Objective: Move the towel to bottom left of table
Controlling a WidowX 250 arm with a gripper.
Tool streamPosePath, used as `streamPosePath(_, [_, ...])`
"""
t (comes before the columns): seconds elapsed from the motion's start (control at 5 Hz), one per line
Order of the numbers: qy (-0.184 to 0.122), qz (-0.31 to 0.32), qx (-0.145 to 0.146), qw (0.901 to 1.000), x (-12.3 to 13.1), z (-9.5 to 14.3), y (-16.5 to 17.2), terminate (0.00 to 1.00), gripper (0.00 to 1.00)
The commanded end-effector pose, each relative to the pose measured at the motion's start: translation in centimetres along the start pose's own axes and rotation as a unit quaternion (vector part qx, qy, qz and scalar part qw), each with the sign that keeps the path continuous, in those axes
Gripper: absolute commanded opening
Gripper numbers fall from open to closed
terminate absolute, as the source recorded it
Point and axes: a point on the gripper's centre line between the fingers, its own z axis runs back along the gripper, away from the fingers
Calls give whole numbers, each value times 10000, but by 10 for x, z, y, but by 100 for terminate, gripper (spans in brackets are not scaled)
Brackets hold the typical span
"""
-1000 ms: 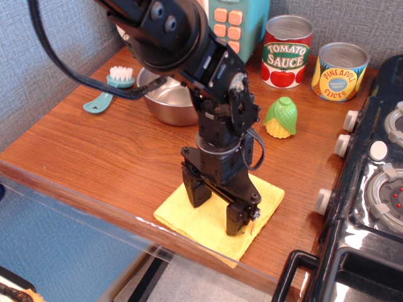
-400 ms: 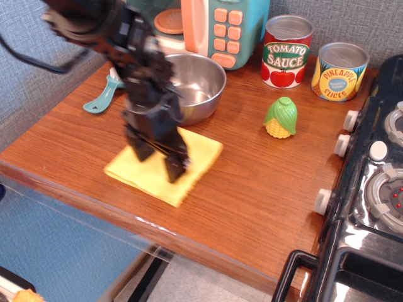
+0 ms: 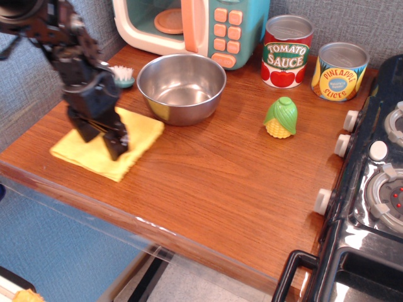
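The yellow towel lies flat on the brown wood-grain table, near its front left corner and just left of the steel bowl. My gripper points straight down onto the middle of the towel. Its two black fingers stand apart, with their tips resting on the cloth. The arm rises to the upper left and hides part of the towel's far edge.
Behind the bowl is a toy microwave. A tomato sauce can, a pineapple can and a toy corn stand at the right. A teal brush lies behind the arm. A black toy stove borders the right side.
The gripper has slid the towel from the front middle of the table leftwards to the front left corner. The bowl, partly hidden at first, is now in full view.
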Motion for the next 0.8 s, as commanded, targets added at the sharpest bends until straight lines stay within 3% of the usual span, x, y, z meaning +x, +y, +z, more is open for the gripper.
streamPosePath(0.0, [312, 19, -244, 9992, -39, -13, 31, 0, 100])
streamPosePath(0.2, [273, -317, -329, 9986, -36, -10, 21, 0, 100])
streamPosePath(0.6, [-167, -520, -320, 9980, -11, 50, 2, 0, 100])
